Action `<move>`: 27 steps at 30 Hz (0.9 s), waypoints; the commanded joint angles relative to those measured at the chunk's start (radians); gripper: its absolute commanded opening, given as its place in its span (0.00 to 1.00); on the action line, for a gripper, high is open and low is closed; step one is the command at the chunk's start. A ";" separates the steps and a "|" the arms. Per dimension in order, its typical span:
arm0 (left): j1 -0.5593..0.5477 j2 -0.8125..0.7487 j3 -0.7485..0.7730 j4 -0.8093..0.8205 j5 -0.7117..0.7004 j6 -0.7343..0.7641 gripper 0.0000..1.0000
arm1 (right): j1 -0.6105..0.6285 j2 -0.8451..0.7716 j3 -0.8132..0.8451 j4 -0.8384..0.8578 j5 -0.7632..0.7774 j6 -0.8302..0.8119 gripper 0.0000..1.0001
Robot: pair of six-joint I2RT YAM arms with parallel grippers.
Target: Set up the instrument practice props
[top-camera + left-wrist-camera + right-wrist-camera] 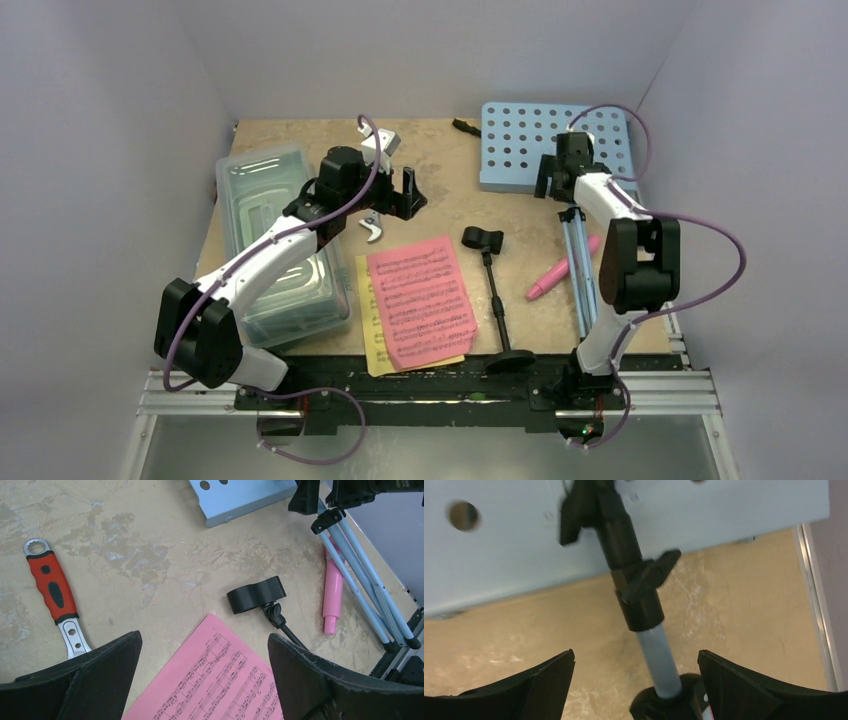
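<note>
The light blue perforated music stand [555, 145] lies flat at the back right, with its folded tripod [580, 270] pointing toward me. My right gripper [565, 188] is open, its jaws on either side of the stand's pole [656, 655] without touching it. The pink page [420, 300] lies on a yellow page [372, 345] at the front centre. The black mic stand [495, 295] lies on its side beside them. The pink microphone [560, 270] lies against the tripod. My left gripper [405, 190] is open and empty above the pink page's far corner [220, 685].
A clear lidded box [270, 240] sits on the left under my left arm. A red-handled wrench [52, 587] lies just behind the pages, near the left gripper. The table's right edge and metal rail [819, 615] run close to the tripod.
</note>
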 commanded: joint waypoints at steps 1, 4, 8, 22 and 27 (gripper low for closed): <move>-0.005 0.002 0.043 0.018 0.021 -0.016 0.97 | -0.032 -0.008 0.047 -0.171 0.073 0.043 0.98; -0.005 0.010 0.044 0.021 0.038 -0.026 0.97 | -0.038 -0.038 0.003 -0.167 0.106 0.043 0.98; -0.005 0.021 0.045 0.026 0.059 -0.041 0.97 | -0.040 -0.050 -0.049 -0.160 0.038 0.025 0.96; -0.005 0.037 0.045 0.027 0.070 -0.045 0.96 | -0.040 -0.092 -0.263 0.078 -0.026 0.004 0.93; -0.005 0.038 0.053 0.010 0.053 -0.032 0.96 | -0.040 -0.077 -0.284 0.127 -0.045 -0.029 0.49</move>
